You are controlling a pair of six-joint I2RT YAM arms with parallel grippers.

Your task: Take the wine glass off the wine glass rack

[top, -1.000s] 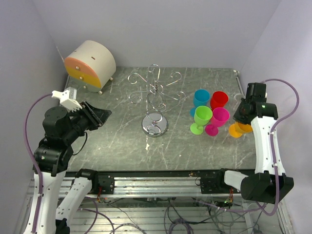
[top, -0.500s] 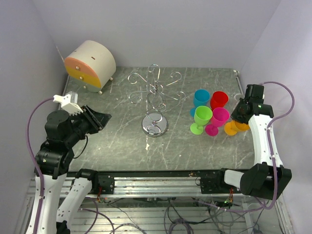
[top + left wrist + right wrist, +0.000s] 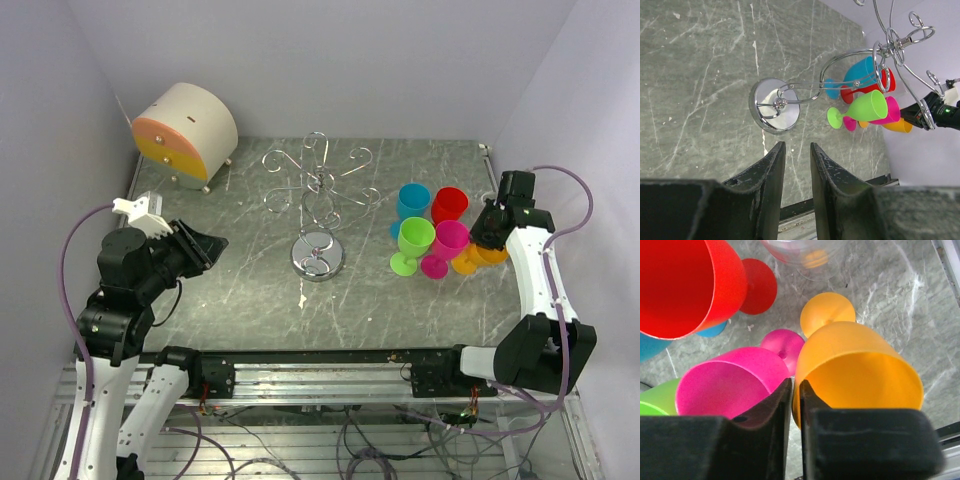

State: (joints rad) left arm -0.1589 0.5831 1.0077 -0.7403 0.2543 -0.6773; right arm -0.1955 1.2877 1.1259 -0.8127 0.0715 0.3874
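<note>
1. Compared with 1 second ago, the orange wine glass (image 3: 860,365) is found shifted from the right side of the table (image 3: 250,290) in toward the group of 4 coloured glasses. It is now placed just beside the pink glass (image 3: 720,385), with its foot close to the pink foot.
2. The right gripper (image 3: 795,390) is seen at the orange rim, 1 finger outside the bowl and 1 inside, with only a narrow gap between them. Whether the rim is still pinched or has just been let go cannot be told.
3. The left gripper (image 3: 796,150) is held back over the near left of the table, its fingers apart and nothing between them.
4. The wine glass rack (image 3: 318,255) is left standing mid-table, well apart from the glasses, and no glass is seen hanging from its curled arms. The removal is therefore judged to be done, with at most the release and withdrawal remaining.
5. In the top view the orange glass is partly covered by the right arm, so its contact with the table cannot be confirmed, nor whether it is upright or tilted.
6. A clear, glassy shape (image 3: 810,260) is cut off at the top of the right wrist view and cannot be identified.
</note>
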